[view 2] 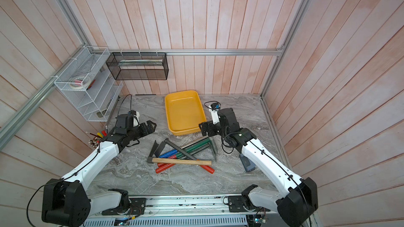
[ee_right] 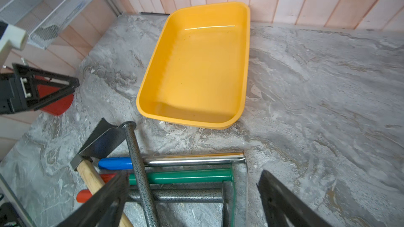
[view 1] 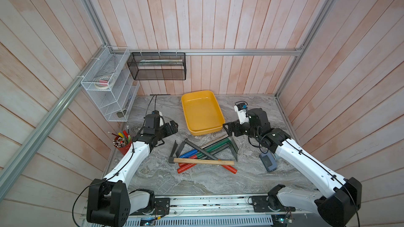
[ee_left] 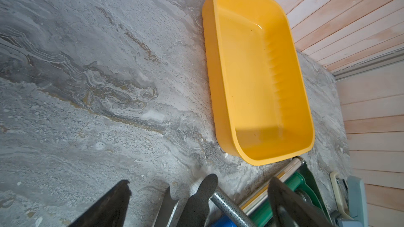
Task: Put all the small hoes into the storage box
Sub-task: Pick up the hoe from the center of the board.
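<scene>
Left gripper (view 1: 175, 126), right gripper (view 1: 226, 129) — both released, empty. Small hoe within crossed pile of wood- and metal-handled tools (view 1: 203, 152); risk — lifting probably snags neighbours short of shallow yellow plastic storage box (view 1: 205, 131).

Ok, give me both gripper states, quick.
Left gripper: open, holding nothing.
Right gripper: open, holding nothing.

storage box (view 1: 205, 130): back centre of the table (view 1: 175, 182)
tool pile (view 1: 204, 152): just before the storage box, tools crossed over one another
pencil cup (view 1: 123, 146): left of the pile
wire rack (view 1: 109, 97), mesh basket (view 1: 157, 66): back-left walls
</scene>
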`<state>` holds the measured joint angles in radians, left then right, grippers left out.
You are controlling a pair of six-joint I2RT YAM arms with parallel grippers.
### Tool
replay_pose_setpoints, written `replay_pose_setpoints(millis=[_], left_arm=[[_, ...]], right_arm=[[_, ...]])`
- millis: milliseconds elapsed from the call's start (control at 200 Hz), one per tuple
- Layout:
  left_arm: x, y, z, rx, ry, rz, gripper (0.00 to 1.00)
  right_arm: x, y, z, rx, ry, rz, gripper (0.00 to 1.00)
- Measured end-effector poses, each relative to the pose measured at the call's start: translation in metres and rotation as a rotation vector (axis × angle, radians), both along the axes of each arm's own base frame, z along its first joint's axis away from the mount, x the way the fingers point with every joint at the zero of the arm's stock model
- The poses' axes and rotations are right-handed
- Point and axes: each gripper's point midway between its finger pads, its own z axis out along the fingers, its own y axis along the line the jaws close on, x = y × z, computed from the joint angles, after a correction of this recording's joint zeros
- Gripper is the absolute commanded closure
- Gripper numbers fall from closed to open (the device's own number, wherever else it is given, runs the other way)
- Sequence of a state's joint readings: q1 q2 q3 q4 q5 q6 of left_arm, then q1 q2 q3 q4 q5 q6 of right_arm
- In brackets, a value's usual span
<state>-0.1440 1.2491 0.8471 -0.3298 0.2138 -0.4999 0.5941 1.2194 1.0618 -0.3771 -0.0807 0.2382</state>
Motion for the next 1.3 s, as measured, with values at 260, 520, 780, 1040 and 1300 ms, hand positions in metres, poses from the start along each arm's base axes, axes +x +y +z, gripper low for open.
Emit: replay_pose_setpoints(millis=[260, 520, 780, 1040, 1300], left_arm=[[-0.009, 0.001, -0.005, -0.029, 0.058, -0.034, 0.00], [-0.011, 0.003, -0.002, -0.075, 0.060, -0.060, 0.00], [-0.007, 0.017, 0.003, -0.124, 0.035, -0.038, 0.00], [-0.007, 0.027, -0.001, -0.131, 0.043, -0.005, 0.00], [-0.011, 0.028, -0.006, -0.140, 0.056, 0.009, 0.00]], right_arm=[[-0.016, 0.054, -0.021, -0.125, 0.051, 0.201, 0.06], [-0.041, 0.084, -0.062, -0.257, 0.135, 0.390, 0.12], [-0.058, 0.094, -0.082, -0.322, 0.177, 0.524, 0.15], [-0.074, 0.103, -0.099, -0.392, 0.199, 0.623, 0.18], [-0.101, 0.119, -0.128, -0.454, 0.260, 0.746, 0.21]])
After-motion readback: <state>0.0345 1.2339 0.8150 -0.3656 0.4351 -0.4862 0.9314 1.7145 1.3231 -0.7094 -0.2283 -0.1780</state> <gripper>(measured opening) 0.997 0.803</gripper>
